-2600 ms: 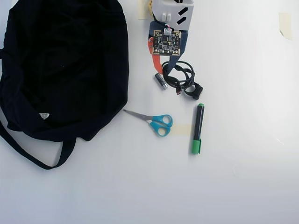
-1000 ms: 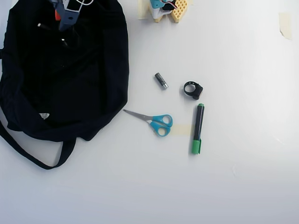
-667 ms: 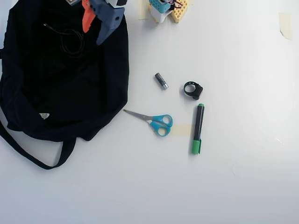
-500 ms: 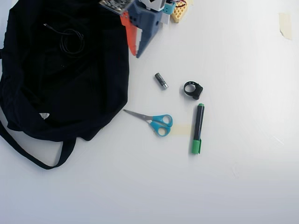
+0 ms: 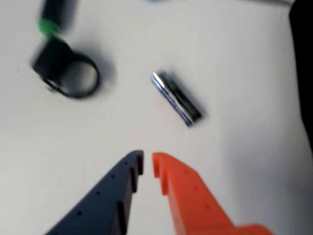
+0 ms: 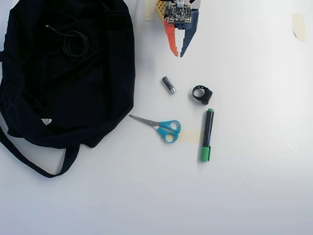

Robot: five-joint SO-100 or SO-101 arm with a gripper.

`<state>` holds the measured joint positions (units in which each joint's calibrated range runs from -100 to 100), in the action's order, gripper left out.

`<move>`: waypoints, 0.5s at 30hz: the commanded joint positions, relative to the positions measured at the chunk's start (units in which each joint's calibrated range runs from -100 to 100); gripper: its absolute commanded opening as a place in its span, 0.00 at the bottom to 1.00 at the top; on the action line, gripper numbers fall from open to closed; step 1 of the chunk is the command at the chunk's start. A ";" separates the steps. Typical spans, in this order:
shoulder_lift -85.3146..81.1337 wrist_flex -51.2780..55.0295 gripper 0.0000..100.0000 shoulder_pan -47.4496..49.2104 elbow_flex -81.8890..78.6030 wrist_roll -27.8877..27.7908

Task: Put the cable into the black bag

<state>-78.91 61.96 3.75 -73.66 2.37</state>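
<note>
The black bag [image 6: 68, 93] lies flat at the left in the overhead view. A thin black cable [image 6: 74, 44] is coiled on the bag's upper part; whether it is inside or on top I cannot tell. My gripper [image 6: 178, 55] is at the top centre, well right of the bag, with an orange and a dark blue finger. In the wrist view my gripper [image 5: 147, 164] has its tips almost touching and holds nothing. The bag's edge [image 5: 303, 73] shows dark at the right in the wrist view.
A small grey battery [image 6: 168, 84] [image 5: 176, 98] lies just below the gripper. A black ring-shaped part [image 6: 202, 94] [image 5: 68, 73], a green-capped black marker [image 6: 207, 134] [image 5: 54, 14] and blue-handled scissors [image 6: 161, 127] lie on the white table [image 6: 254, 186].
</note>
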 commanded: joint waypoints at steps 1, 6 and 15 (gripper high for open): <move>-11.79 -0.03 0.02 0.67 -9.09 -1.06; -20.42 0.32 0.02 0.74 -18.79 1.35; -20.76 3.76 0.02 1.86 -25.62 4.34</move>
<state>-98.75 62.90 6.10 -97.88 6.47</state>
